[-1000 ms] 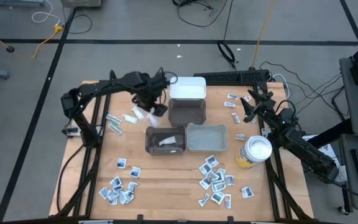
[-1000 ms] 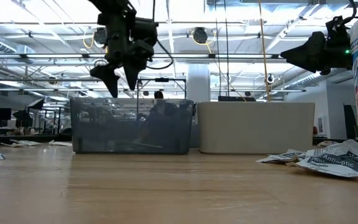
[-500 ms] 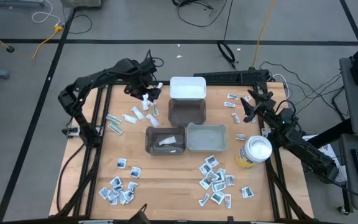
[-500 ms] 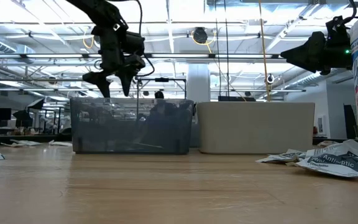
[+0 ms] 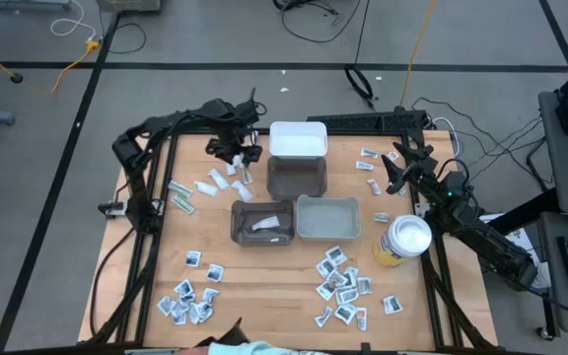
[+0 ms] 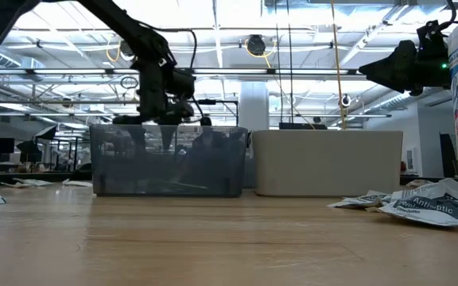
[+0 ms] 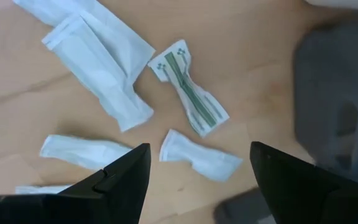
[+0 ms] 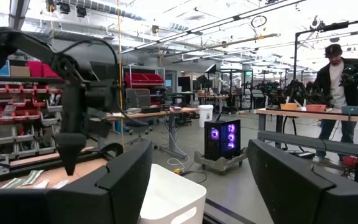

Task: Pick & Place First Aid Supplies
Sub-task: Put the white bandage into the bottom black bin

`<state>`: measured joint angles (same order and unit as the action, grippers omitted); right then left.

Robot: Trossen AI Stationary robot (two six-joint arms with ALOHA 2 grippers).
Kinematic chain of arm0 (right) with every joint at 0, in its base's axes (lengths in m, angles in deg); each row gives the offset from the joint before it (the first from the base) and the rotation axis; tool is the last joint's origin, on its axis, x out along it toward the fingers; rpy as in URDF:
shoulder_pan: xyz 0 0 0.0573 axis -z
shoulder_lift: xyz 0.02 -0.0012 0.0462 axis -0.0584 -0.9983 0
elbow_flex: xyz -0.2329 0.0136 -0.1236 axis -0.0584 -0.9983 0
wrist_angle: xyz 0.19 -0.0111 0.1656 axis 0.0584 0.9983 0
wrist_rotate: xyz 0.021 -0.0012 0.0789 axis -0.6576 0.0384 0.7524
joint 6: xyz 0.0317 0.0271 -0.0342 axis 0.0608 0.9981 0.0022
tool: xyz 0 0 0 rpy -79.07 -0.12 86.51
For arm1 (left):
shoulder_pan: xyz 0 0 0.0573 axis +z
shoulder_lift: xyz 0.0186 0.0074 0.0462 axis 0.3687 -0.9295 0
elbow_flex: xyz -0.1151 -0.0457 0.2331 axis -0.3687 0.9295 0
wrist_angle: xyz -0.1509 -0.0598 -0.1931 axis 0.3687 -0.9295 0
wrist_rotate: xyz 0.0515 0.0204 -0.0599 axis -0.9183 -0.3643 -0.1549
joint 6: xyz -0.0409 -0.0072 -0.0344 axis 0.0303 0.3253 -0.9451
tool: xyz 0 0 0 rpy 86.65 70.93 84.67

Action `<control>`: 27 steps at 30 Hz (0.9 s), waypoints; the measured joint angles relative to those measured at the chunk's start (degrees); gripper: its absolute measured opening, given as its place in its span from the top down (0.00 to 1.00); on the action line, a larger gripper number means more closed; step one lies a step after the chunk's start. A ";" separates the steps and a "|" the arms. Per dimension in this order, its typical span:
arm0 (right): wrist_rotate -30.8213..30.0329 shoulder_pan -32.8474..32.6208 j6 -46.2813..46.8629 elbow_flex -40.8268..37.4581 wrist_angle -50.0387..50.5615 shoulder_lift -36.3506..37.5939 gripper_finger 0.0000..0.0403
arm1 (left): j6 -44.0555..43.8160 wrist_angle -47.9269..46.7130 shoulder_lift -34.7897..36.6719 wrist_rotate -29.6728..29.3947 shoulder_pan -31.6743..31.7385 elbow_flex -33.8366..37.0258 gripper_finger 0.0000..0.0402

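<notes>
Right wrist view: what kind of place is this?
Likely a robotics lab or workshop: rows of workbenches, shelves of red parts bins, and a lit computer tower on a cart.

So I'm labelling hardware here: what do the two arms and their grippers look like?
Both arms are dark, slim and jointed, with thin black cables along them. The left gripper and right gripper each have two dark fingers, broad and flat-faced, tapering to tips. No markings visible.

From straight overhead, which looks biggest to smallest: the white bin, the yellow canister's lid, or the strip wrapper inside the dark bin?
1. White bin, clearly largest.
2. Yellow canister's white lid.
3. Strip wrapper in the dark bin, smallest, though the lid stands nearer the camera.
</notes>
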<state>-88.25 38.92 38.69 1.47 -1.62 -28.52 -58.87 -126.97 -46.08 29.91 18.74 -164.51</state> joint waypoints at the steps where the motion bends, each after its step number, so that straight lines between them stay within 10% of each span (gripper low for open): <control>1: 0.00 0.00 0.00 -0.01 0.00 0.00 0.35 | -0.71 0.23 -0.65 -0.21 0.00 0.00 0.32; 27: -0.02 0.01 0.00 -0.01 0.01 -0.01 0.35 | -3.85 10.14 -8.95 2.01 -0.28 0.57 0.48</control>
<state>-88.27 38.93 38.69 1.46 -1.61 -28.53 -62.72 -116.83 -55.03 31.92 18.46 -163.94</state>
